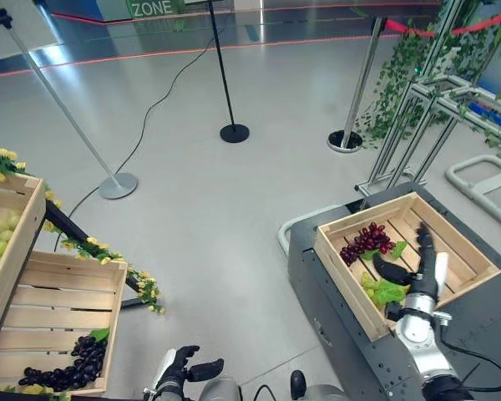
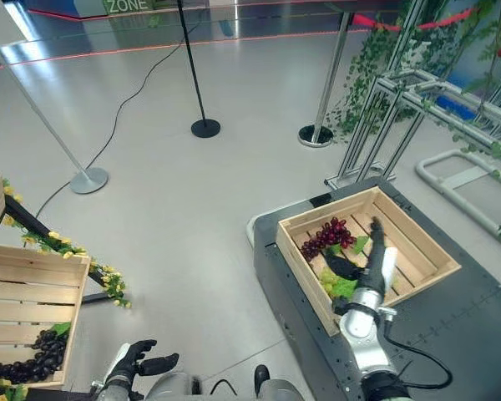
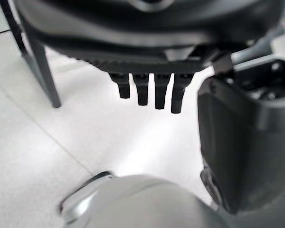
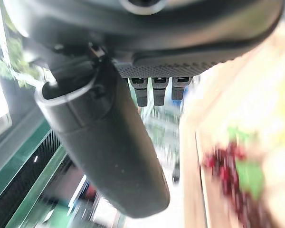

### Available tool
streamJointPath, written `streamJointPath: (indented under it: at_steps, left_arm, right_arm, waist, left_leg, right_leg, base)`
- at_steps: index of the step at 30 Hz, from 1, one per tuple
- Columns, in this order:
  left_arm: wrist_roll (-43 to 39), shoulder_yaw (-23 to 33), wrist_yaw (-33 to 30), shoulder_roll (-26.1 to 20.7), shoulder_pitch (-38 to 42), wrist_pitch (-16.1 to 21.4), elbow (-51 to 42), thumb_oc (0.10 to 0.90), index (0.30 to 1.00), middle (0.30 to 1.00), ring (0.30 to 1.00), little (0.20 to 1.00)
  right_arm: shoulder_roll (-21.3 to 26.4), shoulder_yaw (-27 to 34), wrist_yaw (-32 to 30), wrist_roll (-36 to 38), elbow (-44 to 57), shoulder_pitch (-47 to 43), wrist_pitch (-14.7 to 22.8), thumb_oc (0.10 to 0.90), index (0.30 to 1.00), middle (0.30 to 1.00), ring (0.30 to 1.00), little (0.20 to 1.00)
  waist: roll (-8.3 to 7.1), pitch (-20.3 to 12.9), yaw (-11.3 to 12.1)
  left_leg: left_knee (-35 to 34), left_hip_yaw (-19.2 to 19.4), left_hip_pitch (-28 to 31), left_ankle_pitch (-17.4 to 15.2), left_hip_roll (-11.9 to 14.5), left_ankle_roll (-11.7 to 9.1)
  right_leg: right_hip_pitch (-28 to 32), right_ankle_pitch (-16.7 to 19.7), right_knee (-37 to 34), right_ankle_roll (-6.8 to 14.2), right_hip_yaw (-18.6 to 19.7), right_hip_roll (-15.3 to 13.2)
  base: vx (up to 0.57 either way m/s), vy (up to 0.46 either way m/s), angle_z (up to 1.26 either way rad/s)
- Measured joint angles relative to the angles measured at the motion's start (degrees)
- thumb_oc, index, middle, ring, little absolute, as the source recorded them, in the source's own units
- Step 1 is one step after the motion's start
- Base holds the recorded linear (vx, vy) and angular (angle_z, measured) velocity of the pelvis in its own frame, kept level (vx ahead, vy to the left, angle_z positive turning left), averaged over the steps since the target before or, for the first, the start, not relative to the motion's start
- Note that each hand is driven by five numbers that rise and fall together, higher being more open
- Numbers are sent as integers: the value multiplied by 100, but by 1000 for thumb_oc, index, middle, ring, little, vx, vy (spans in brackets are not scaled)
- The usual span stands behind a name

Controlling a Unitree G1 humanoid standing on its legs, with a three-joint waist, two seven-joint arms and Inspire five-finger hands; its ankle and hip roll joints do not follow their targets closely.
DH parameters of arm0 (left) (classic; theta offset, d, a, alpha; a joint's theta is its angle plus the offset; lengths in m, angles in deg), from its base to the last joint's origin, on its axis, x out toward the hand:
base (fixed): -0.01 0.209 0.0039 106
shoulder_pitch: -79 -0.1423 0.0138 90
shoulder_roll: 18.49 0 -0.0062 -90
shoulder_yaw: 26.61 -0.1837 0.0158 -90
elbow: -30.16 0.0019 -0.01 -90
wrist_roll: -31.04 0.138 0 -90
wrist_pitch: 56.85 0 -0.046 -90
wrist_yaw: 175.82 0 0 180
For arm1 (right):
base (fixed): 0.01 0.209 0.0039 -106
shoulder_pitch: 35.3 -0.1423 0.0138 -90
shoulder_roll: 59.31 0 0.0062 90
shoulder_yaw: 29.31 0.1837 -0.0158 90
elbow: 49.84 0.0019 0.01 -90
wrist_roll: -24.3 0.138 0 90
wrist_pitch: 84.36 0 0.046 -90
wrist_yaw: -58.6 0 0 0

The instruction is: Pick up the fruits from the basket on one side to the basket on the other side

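Note:
A wooden crate (image 1: 342, 280) sits on a dark platform at the right. Inside it lie a bunch of red grapes (image 1: 363, 241) and a green bunch (image 1: 384, 291). My right hand (image 1: 424, 259) hovers over the crate's middle with straight fingers, open and holding nothing. In the right wrist view the red grapes (image 4: 228, 166) show blurred beyond the fingers (image 4: 154, 90). At the lower left stands another slatted crate (image 1: 58, 309) with dark grapes (image 1: 75, 368) in its near corner. My left hand (image 1: 184, 368) hangs low over the floor, open and holding nothing.
A higher crate (image 1: 21, 242) with green grapes stands at the far left, with a yellow flower garland (image 1: 108, 259) running beside it. Stanchion bases (image 1: 117, 185) (image 1: 234, 132) (image 1: 344, 140) stand on the floor beyond. A metal frame with vines (image 1: 417, 109) rises behind the platform (image 1: 334, 334).

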Motion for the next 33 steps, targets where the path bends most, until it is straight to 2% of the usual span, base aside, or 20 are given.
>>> streamJointPath:
  at_steps: [3, 6, 7, 8, 9, 10, 11, 13, 14, 17, 18, 19, 20, 23, 24, 25, 26, 27, 29, 33]
  left_arm:
    - [-7, -56, 12, 43, 122, -13, 118, 800, 900, 900, 900, 900]
    - [-16, -61, 142, 65, 212, -46, 120, 800, 900, 900, 900, 900]
    - [-18, -63, 176, 99, 269, -45, 99, 800, 900, 900, 900, 900]
    - [-22, -67, 185, 108, 333, -47, 100, 800, 900, 900, 900, 900]
    - [-38, -118, 203, 94, 428, -57, 40, 800, 900, 900, 900, 900]
    - [-47, -232, 255, 25, 427, -60, -100, 800, 900, 900, 900, 900]
    - [-41, -294, 287, -4, 434, -67, -118, 800, 900, 900, 900, 900]
    - [-4, -488, 412, -66, 492, -74, -220, 800, 900, 900, 900, 900]
    - [3, -576, 461, -140, 499, -70, -301, 800, 900, 900, 900, 900]
    - [7, -799, 641, -302, 588, -220, -267, 800, 900, 900, 900, 900]
    - [6, -830, 657, -319, 593, -235, -258, 800, 900, 900, 900, 900]
    - [-7, -841, 655, -360, 616, -239, -256, 800, 900, 900, 900, 900]
    - [-31, -876, 642, -506, 737, -237, -260, 800, 900, 900, 900, 900]
    - [-442, -804, 496, -822, 1580, -240, -209, 800, 900, 900, 900, 900]
    - [-500, -777, 396, -854, 1713, -233, -215, 800, 900, 900, 900, 900]
    - [-611, -690, 236, -877, 1898, -223, -309, 800, 900, 900, 900, 900]
    - [-682, -576, 89, -872, 1940, -216, -483, 800, 900, 900, 900, 900]
    - [-673, -511, 33, -850, 1911, -199, -578, 800, 900, 900, 900, 900]
    - [-423, -521, -171, -841, 1644, -22, -974, 800, 900, 900, 900, 900]
    - [-218, -815, -160, -653, 1481, 117, -1053, 800, 900, 900, 900, 900]
  right_arm:
    - [276, -34, -353, -131, -1, -305, -382, 800, 900, 900, 900, 900]
    - [522, -30, -506, -594, 51, -631, -625, 800, 900, 900, 900, 900]
    - [651, -30, -542, -773, 190, -652, -688, 800, 900, 900, 900, 900]
    - [699, -35, -556, -839, 197, -667, -691, 800, 900, 900, 900, 900]
    - [743, -37, -558, -939, 175, -668, -780, 800, 900, 900, 900, 900]
    - [731, -37, -557, -1004, 134, -668, -849, 800, 900, 900, 900, 900]
    - [721, -52, -555, -1003, 94, -668, -873, 800, 900, 900, 900, 900]
    - [735, -53, -553, -1061, -98, -686, -930, 800, 900, 900, 900, 900]
    - [737, -55, -524, -1170, -104, -729, -995, 800, 900, 900, 900, 900]
    - [808, -149, -425, -1522, -89, -1136, -1170, 800, 900, 900, 900, 900]
    - [832, -152, -399, -1576, -91, -1152, -1229, 800, 900, 900, 900, 900]
    - [895, -245, -392, -1690, -129, -1239, -1343, 800, 900, 900, 900, 900]
    - [1077, -791, -365, -1685, -515, -1880, -1491, 800, 900, 900, 900, 900]
    - [1391, -1596, -50, -1696, -1562, -3617, -1802, 800, 900, 900, 900, 900]
    - [1406, -1771, 16, -1694, -1855, -4017, -1887, 800, 900, 900, 900, 900]
    - [1410, -1850, 147, -1695, -2045, -4365, -2028, 800, 900, 900, 900, 900]
    - [1412, -1856, 261, -1694, -2050, -4433, -2114, 800, 900, 900, 900, 900]
    - [1420, -1858, 347, -1695, -2052, -4406, -2124, 800, 900, 900, 900, 900]
    - [1516, -1882, 716, -1681, -2088, -4284, -2260, 800, 900, 900, 900, 900]
    - [2000, -1881, 947, -1662, -2321, -4342, -2599, 800, 900, 900, 900, 900]
  waist:
    - [82, 52, 75]
    - [140, 64, 68]
    - [238, 41, 27]
    - [235, 52, 20]
    - [192, 83, 60]
    - [177, 104, 64]
    - [131, 109, 106]
    - [116, 105, 273]
    - [99, 99, 328]
    - [56, 154, 335]
    - [49, 168, 335]
    - [31, 196, 373]
    - [-22, 336, 382]
    - [-206, 776, 402]
    - [-253, 881, 434]
    - [-300, 1050, 536]
    - [-284, 1215, 562]
    - [-228, 1274, 566]
    - [-73, 1340, 633]
    - [153, 1467, 612]
  left_leg:
    - [-1121, -126, 99, 232, 65, -109]
    - [-884, 114, 149, 192, 64, -43]
    - [-813, 88, 254, 115, 41, 94]
    - [-908, 92, 288, 234, -14, 234]
    - [-968, 163, 343, 378, -81, 446]
    - [-941, 289, 403, 694, -95, 781]
    - [-960, 303, 482, 625, -150, 808]
    - [-1047, 417, 612, 539, -203, 914]
    - [-1118, 438, 677, 539, -225, 960]
    - [-1189, 407, 688, 601, -323, 947]
    - [-1175, 391, 709, 596, -324, 955]
    - [-1128, 314, 692, 573, -304, 973]
    - [-1007, 362, 513, 534, -247, 920]
    - [-641, 442, -347, 568, -95, 753]
    - [-515, 416, -509, 546, -89, 697]
    - [-240, 354, -700, 444, -52, 563]
    - [-6, 257, -765, 341, 31, 445]
    - [104, 223, -794, 288, 132, 378]
    - [135, 129, -840, 245, 461, 261]
    - [-91, 106, -865, 350, 523, 106]
  right_leg:
    - [18, 1, -87, -1, 232, 137]
    - [39, -2, -143, 3, 276, 76]
    - [44, -24, -182, 38, 275, 58]
    - [41, -42, -181, 65, 273, 8]
    - [41, -91, -129, 116, 179, -79]
    - [66, -234, 54, 301, -11, -150]
    - [70, -343, 186, 341, -69, -222]
    - [-179, -907, 1267, 328, -164, -313]
    - [-435, -1116, 2027, 464, -273, -376]
    - [-1395, -1029, 3680, 856, -277, -517]
    - [-1509, -1049, 3846, 829, -299, -562]
    - [-1578, -1152, 3622, 702, -401, -660]
    - [-1700, -1084, 2958, 709, -718, -860]
    - [-2116, -593, 1261, 936, -1060, -1133]
    - [-2149, -589, 1176, 922, -1032, -1134]
    - [-2154, -375, 1181, 893, -984, -1089]
    - [-2110, -26, 1240, 793, -1053, -1054]
    - [-2059, 42, 1272, 707, -1140, -1002]
    - [-2000, -40, 1220, 512, -1368, -688]
    - [-2139, -4, 1231, 435, -1394, -605]
  base:
    - [113, 219, -42]
    - [180, 200, -54]
    - [191, 131, -33]
    - [222, 129, -43]
    - [223, 118, -34]
    - [211, 110, -29]
    - [225, 120, -16]
    - [146, 93, -13]
    - [93, 79, -18]
    - [14, -20, -11]
    - [-148, -213, 16]
    - [-409, -352, -3]
    - [-462, -359, -5]
    - [-269, -303, 10]
    - [50, -288, 19]
    - [77, -222, 24]
    - [123, -324, 31]
    - [84, -232, 35]
    - [13, -123, 15]
    - [-38, 30, -8]
